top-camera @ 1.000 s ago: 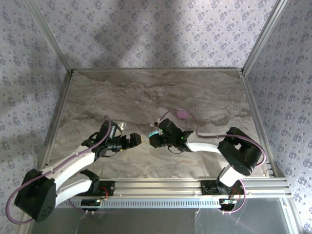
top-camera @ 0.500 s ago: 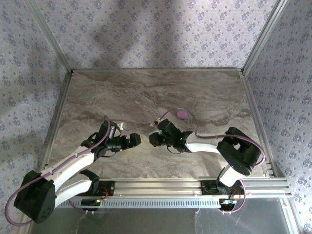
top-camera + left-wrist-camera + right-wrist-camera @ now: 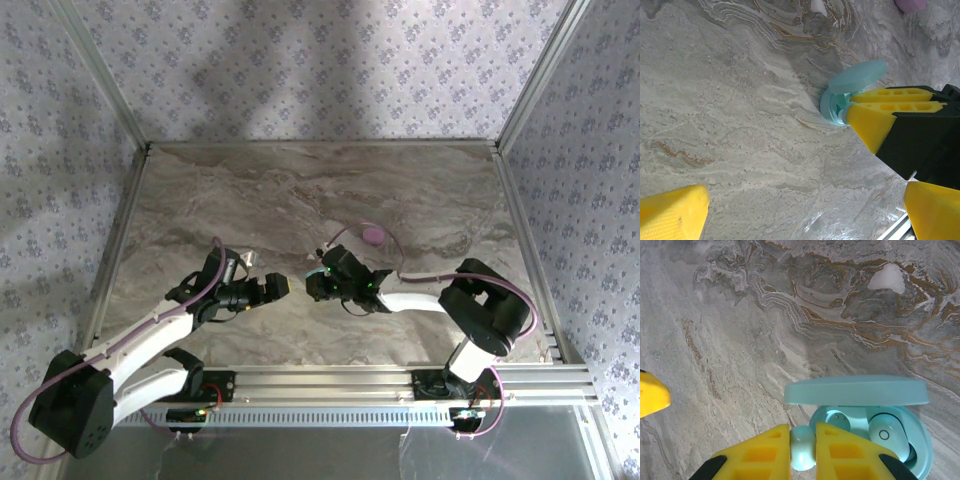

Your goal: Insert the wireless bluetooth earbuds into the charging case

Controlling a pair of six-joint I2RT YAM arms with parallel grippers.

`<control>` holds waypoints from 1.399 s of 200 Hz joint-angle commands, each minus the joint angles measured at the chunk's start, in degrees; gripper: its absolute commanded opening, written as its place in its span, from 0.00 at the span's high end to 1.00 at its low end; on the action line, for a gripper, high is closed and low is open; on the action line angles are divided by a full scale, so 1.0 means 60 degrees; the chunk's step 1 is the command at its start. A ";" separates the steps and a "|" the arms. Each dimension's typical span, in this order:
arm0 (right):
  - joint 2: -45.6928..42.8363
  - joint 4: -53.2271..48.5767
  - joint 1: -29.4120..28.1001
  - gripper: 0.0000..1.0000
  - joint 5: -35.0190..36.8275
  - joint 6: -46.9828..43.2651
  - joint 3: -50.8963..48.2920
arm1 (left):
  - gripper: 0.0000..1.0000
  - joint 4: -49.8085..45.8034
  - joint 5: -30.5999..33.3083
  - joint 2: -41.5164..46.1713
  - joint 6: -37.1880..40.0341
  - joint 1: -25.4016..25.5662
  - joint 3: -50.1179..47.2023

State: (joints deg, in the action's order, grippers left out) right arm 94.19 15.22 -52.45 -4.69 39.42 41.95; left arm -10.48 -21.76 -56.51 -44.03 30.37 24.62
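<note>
Right gripper [image 3: 802, 432] is clamped on a light blue earbud [image 3: 802, 454], just beside the open blue charging case [image 3: 922, 440]; its empty socket [image 3: 837, 421] lies immediately rightward in the wrist view, next to a seated bud [image 3: 888, 432]. Left gripper [image 3: 275, 288], jaws wide apart, stands farther from the case. No lettering legible.

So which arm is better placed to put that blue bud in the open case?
Right: the right tool is shut on the blue earbud at the open case. The left tool hangs open and empty.
</note>
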 commanded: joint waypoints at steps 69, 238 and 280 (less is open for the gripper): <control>0.0085 -0.0034 -0.0088 0.84 0.0536 0.0080 -0.0122 | 0.00 -0.0201 0.0082 0.0287 0.0145 -0.0128 0.0290; -0.0035 -0.0220 -0.0243 0.76 0.0778 0.0224 -0.0213 | 0.00 -0.0348 0.0066 0.0308 0.0161 -0.0216 0.0377; -0.0352 -0.0527 -0.0258 0.72 0.0979 0.0227 -0.0236 | 0.00 -0.0410 0.0068 0.0322 0.0160 -0.0241 0.0424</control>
State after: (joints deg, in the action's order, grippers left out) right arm 94.15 14.74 -53.67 -1.02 40.12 41.28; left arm -12.03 -21.39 -55.48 -44.01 29.34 25.47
